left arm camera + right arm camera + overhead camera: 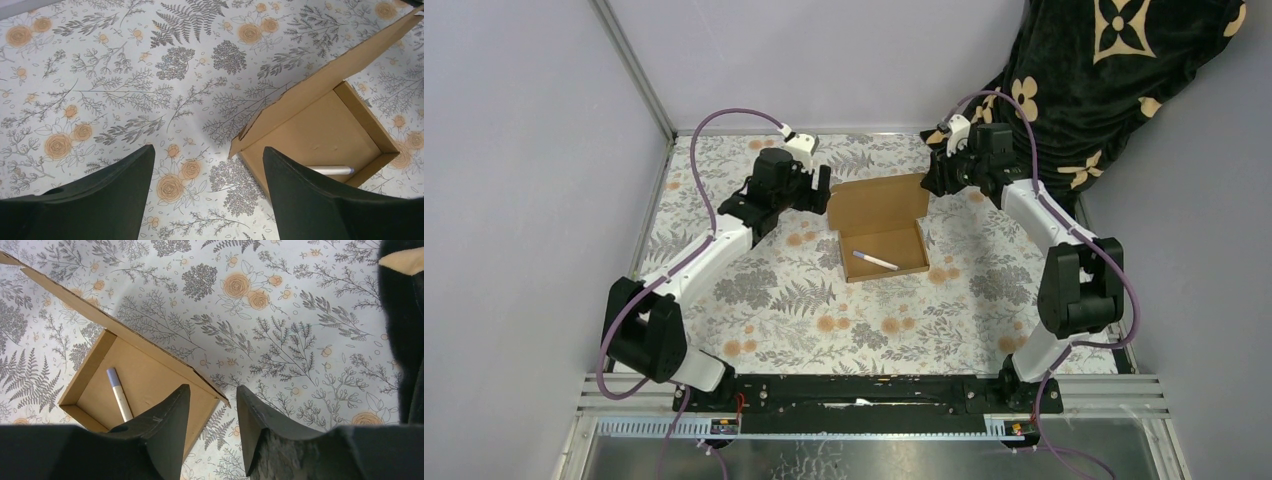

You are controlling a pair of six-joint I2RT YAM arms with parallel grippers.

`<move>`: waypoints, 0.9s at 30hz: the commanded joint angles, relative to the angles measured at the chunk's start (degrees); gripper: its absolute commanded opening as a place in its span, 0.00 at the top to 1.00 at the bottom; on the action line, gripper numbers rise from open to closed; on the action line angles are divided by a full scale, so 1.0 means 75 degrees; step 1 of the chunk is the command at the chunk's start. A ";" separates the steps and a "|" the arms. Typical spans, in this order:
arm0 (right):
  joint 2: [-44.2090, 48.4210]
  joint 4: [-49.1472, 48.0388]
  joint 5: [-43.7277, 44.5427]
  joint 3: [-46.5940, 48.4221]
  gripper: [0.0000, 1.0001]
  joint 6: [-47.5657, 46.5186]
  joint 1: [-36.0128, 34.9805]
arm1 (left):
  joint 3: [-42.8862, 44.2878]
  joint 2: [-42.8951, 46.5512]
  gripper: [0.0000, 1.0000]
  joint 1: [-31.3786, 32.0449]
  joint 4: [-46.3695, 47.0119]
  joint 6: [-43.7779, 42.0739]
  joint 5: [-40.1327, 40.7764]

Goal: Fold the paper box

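- Two arm bases stand on a black bar (pixel 864 392) at the near edge, with a ribbed metal rail just in front of it.
- One cloth printed with grey ferns and orange flowers covers the whole tabletop (pixel 804 310), from that bar out to the far wall.
- Beyond the middle of the tabletop rests the paper box (pixel 876 205), plain brown cardboard, with low walls standing around its shallow tray.
- Inside the tray lies a small white stick (pixel 874 261). It sits slantwise on the floor toward the near wall, and one end is tinted pale blue.
- The lid is lifted open along the tray's far edge.
- Just beside the lid's far left corner, the left fingers (pixel 115 190) are spread wide, with only cloth and the lid's and tray's corners showing between them; they grasp nothing.
- At the lid's far right corner, the right fingers (pixel 160 430) stand closer together, with a narrow gap between them. The lid's corner shows in that gap, but I cannot tell whether they pinch it.
- Plain grey walls (pixel 824 60) close the left and far sides, joined by a slim metal post (pixel 634 70).
- A black blanket (pixel 1124 70) with tan flower motifs hangs in the far right corner, behind the right arm.
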State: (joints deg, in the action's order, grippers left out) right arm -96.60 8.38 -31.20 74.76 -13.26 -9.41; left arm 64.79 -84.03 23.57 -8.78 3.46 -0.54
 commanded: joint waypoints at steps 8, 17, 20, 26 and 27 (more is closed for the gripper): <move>-0.0282 -0.0205 -0.0346 0.0298 0.54 0.0053 0.0024 | 0.0060 -0.0313 0.14 -0.0034 0.0338 -0.0137 -0.0542; -0.0383 -0.0358 -0.0331 0.0262 0.61 0.0165 0.0001 | 0.0014 -0.0611 0.21 0.0006 0.0506 -0.0062 -0.0673; -0.0397 -0.0422 -0.0335 0.0262 0.65 0.0206 -0.0009 | 0.0028 -0.0652 0.28 0.0015 0.0590 -0.0052 -0.0712; -0.0456 -0.0438 -0.0408 0.0274 0.70 0.0210 -0.0034 | 0.0144 -0.0815 0.43 0.0056 0.0596 -0.0053 -0.0830; -0.0448 -0.0448 -0.0405 0.0274 0.70 0.0203 -0.0034 | 0.0162 -0.0835 0.45 0.0066 0.0596 -0.0053 -0.0838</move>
State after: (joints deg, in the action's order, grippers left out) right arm -99.57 7.03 -32.60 74.76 -12.12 -9.43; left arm 64.79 -89.34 23.70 -8.01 3.38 -5.63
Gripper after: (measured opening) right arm 0.307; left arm 0.577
